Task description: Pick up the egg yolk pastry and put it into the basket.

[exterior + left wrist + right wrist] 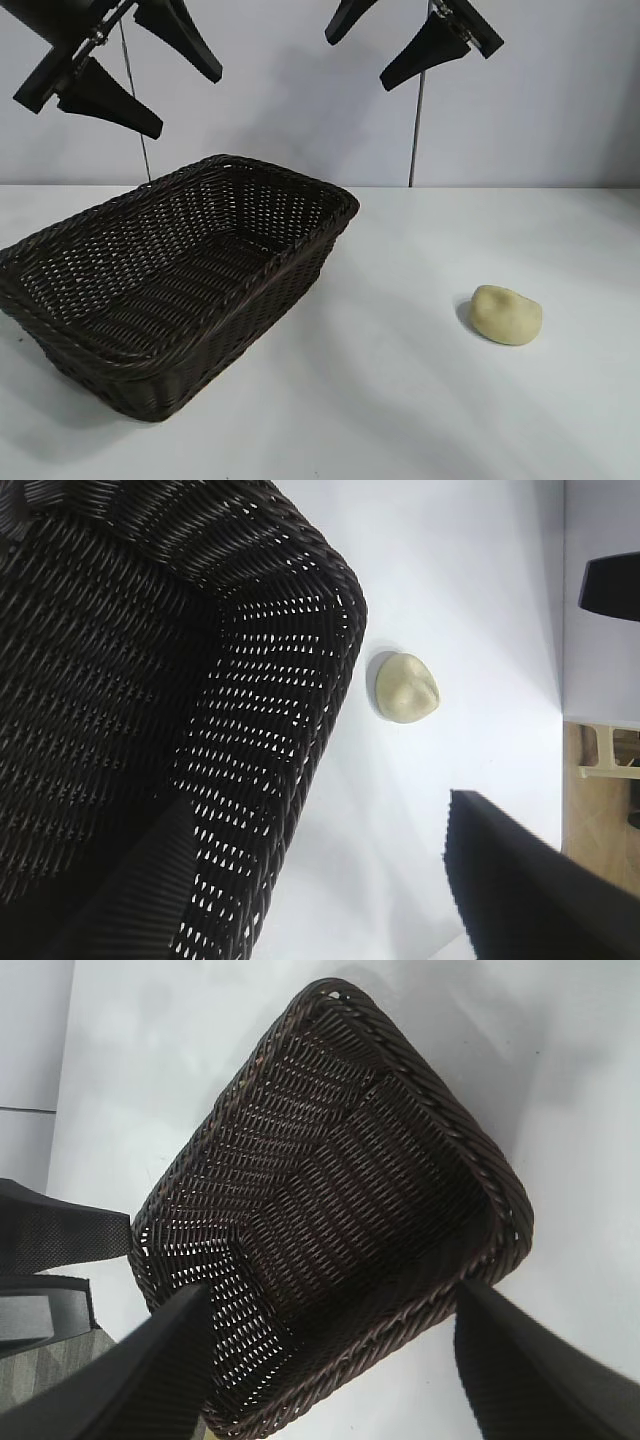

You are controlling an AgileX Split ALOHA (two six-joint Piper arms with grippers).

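The basket [175, 290] sits nearest the exterior camera, on the left half of the white worktop [400, 400], turned at an angle so one corner points toward the back wall. It is dark brown wicker with sloping sides and a braided rim, and nothing lies inside it.

To its right, apart from the basket and a little farther back, the pastry [506, 314] rests on the bare worktop, a pale yellow rounded lump with a slight dent on top. In the left wrist view the pastry [406, 686] lies just beyond the basket's [150, 710] corner, not touching it.

Farther back and high above, both arms hang in the air. The left claw [150, 80] hovers over the back left of the basket, its black fingers spread apart and holding nothing. The right claw [385, 50] hovers higher than the pastry and to its left, fingers likewise spread and empty. From the right wrist view the basket [340, 1220] shows between that claw's two fingers [160, 1370], far below them.
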